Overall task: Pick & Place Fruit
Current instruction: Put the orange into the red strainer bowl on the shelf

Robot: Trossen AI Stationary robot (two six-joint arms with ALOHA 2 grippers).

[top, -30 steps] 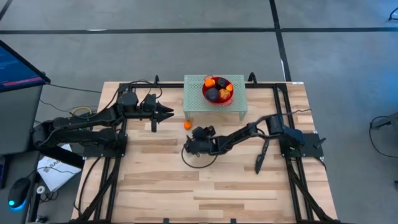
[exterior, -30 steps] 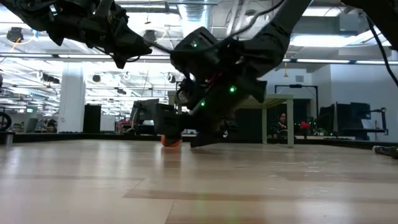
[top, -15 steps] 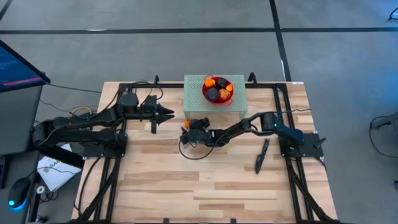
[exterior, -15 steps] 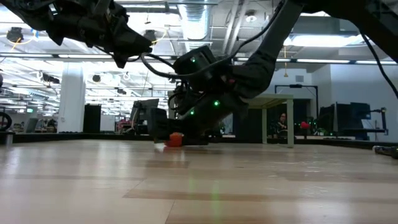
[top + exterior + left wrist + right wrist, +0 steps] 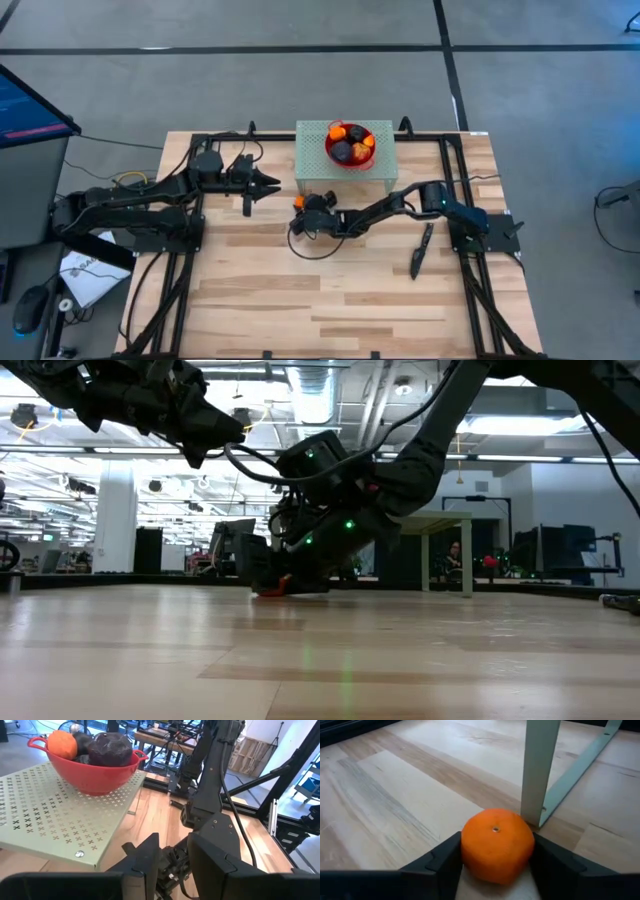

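Observation:
A small orange fruit (image 5: 496,845) rests on the wooden table beside a leg (image 5: 540,765) of the green perforated stand (image 5: 310,150). It also shows in the high view (image 5: 299,201) and the low view (image 5: 284,586). My right gripper (image 5: 496,852) is low at the table, shut on this fruit. The red bowl (image 5: 350,161) stands on the stand and holds orange (image 5: 337,131) and dark purple fruits (image 5: 343,150). My left gripper (image 5: 272,183) hovers left of the stand, slightly open and holding nothing. My right gripper pinches the orange fruit between its two fingers, one finger (image 5: 445,860) on each side at mid-height (image 5: 467,847). The fingers come in nearly level, from the table's right side. The fruit's underside rests on the table.
The stand's leg is right behind the held fruit. A dark elongated tool (image 5: 420,250) lies on the table's right part. Black frame rails (image 5: 445,170) run along the table's sides. Bare wood (image 5: 330,290) stretches toward the near edge.
My right gripper has moved toward the table's far left, to the orange fruit beside the stand's leg. Its fingers now stand on both sides of the fruit. The fruit has stayed where it was.

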